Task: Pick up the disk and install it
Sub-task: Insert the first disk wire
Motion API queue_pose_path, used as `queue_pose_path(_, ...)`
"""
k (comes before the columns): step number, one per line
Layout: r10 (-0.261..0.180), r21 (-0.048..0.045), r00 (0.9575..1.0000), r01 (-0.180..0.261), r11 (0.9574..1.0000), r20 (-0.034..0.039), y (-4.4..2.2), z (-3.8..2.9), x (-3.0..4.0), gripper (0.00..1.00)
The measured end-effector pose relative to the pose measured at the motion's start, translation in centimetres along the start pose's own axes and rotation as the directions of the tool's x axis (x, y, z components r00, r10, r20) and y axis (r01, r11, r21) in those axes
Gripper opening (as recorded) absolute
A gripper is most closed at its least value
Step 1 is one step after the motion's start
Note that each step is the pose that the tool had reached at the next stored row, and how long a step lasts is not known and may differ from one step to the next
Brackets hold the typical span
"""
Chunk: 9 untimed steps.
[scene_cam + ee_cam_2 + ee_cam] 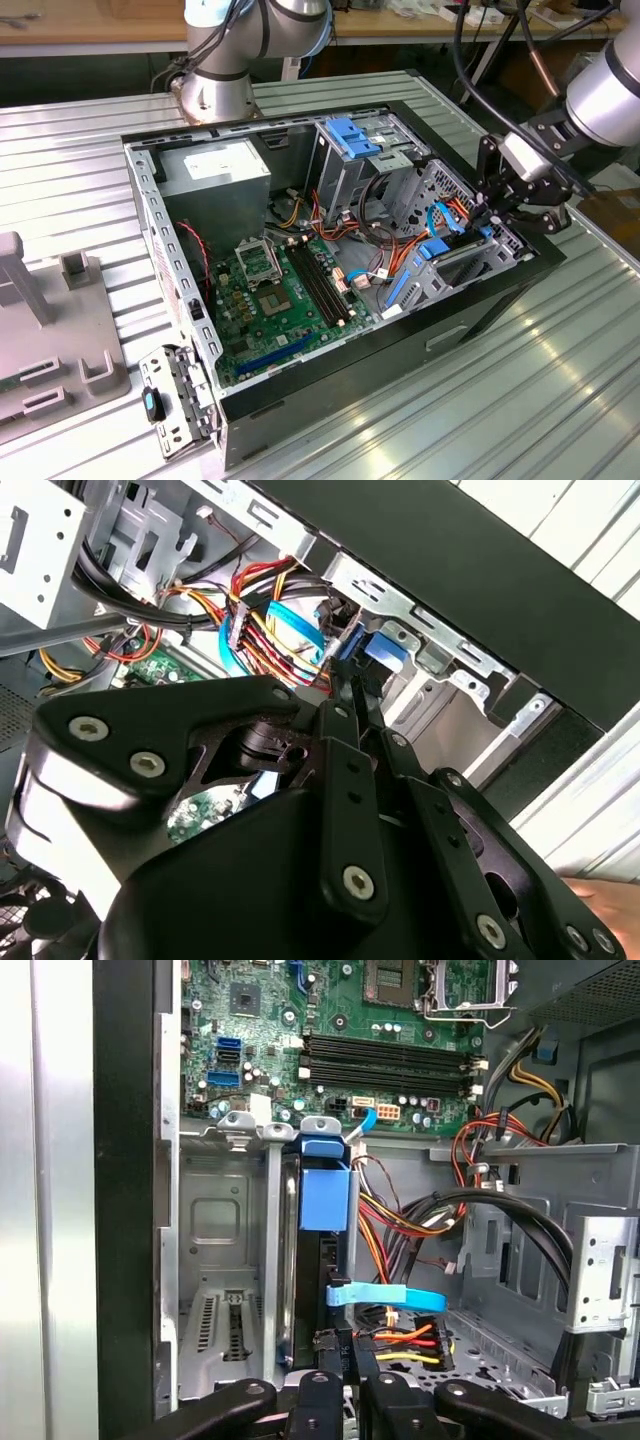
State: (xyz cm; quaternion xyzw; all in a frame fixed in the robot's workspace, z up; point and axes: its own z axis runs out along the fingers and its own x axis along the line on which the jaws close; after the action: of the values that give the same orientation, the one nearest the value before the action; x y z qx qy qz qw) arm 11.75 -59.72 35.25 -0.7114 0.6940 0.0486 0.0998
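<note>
The disk (325, 1195) stands on edge in a narrow slot of the metal bay at the open computer case's front corner, on the exterior view's right; its bright blue rail faces up. In the exterior view the disk (438, 250) shows as a blue strip between the bay walls. My gripper (487, 212) hangs over that bay, just inside the case wall. Its black fingers are shut together in both wrist views, and the tips (352, 685) rest against the disk's blue end (375, 655). The gripper (353, 1385) holds nothing between its fingers.
A light blue flat cable (385, 1297) and red, yellow and orange wires (405, 1335) cross beside the slot. Deeper in the case are the motherboard (280, 290), the blue-topped drive cage (350, 135) and the power-supply box (215, 165). A grey fixture (50, 340) lies on the exterior view's left.
</note>
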Motion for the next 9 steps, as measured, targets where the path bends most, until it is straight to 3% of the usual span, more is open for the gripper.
queue_pose_path(3,0.000,0.0001,1.0000,0.000,1.0000,0.0018,0.02,0.14,0.12,0.16)
queue_pose_path(5,0.001,0.0004,0.9999,-0.001,1.0000,0.0110,0.06,0.14,0.11,0.16)
queue_pose_path(6,0.002,0.0016,0.9996,-0.002,1.0000,0.0276,0.15,0.15,0.11,0.16)
queue_pose_path(9,0.002,0.0016,0.9996,-0.002,1.0000,0.0281,0.18,0.57,0.20,0.16)
